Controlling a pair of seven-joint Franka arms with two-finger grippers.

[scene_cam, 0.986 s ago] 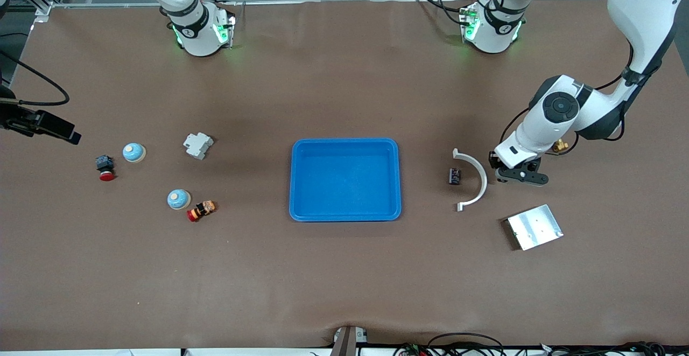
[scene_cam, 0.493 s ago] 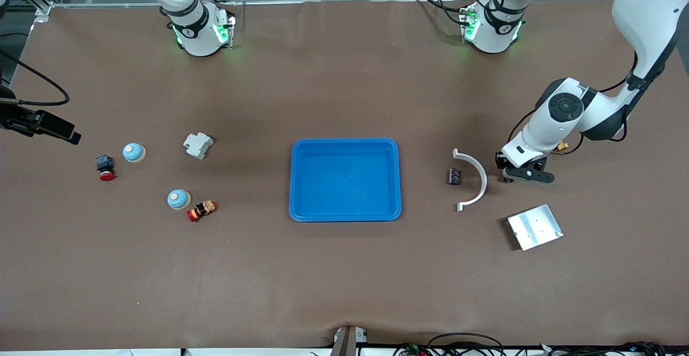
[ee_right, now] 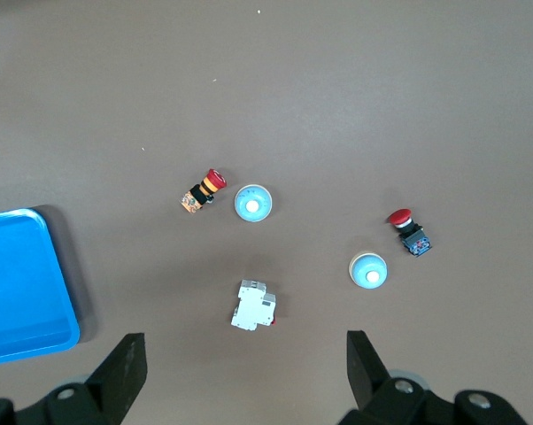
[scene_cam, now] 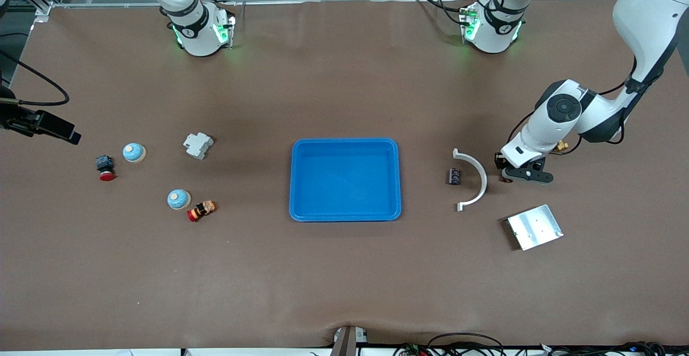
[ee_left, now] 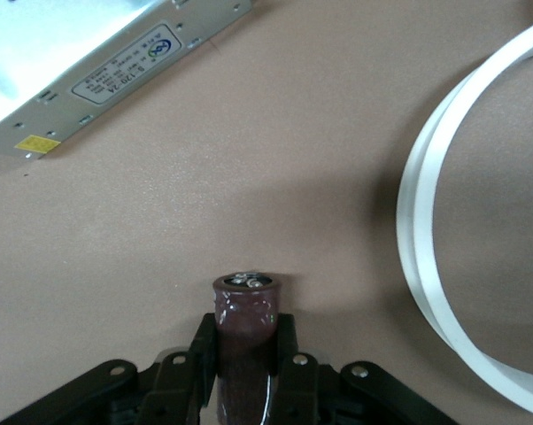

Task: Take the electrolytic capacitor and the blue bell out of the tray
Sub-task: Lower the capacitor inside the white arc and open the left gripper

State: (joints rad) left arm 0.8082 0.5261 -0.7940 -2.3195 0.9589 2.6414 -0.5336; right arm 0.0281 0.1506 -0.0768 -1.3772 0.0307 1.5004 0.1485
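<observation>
The capacitor (ee_left: 245, 297), a dark maroon cylinder, sits between the fingers of my left gripper (ee_left: 246, 341), which is shut on it. That gripper (scene_cam: 508, 176) is down at the table beside the white curved strip, toward the left arm's end. Two light blue bells (scene_cam: 133, 152) (scene_cam: 178, 199) rest on the table toward the right arm's end. In the right wrist view they show as domes (ee_right: 369, 270) (ee_right: 253, 203) far below. My right gripper (ee_right: 244, 363) hangs open and empty high above them. The blue tray (scene_cam: 293, 183) lies empty at the table's middle.
A white curved strip (scene_cam: 476, 178), a small black part (scene_cam: 455, 175) and a metal box (scene_cam: 534, 227) lie around the left gripper. Near the bells are a white breaker (scene_cam: 197, 145) and two red push buttons (scene_cam: 105, 167) (scene_cam: 200, 210).
The left arm's wrist has shifted slightly toward its own end of the table, its gripper staying low beside the curved strip. The right arm has not moved.
</observation>
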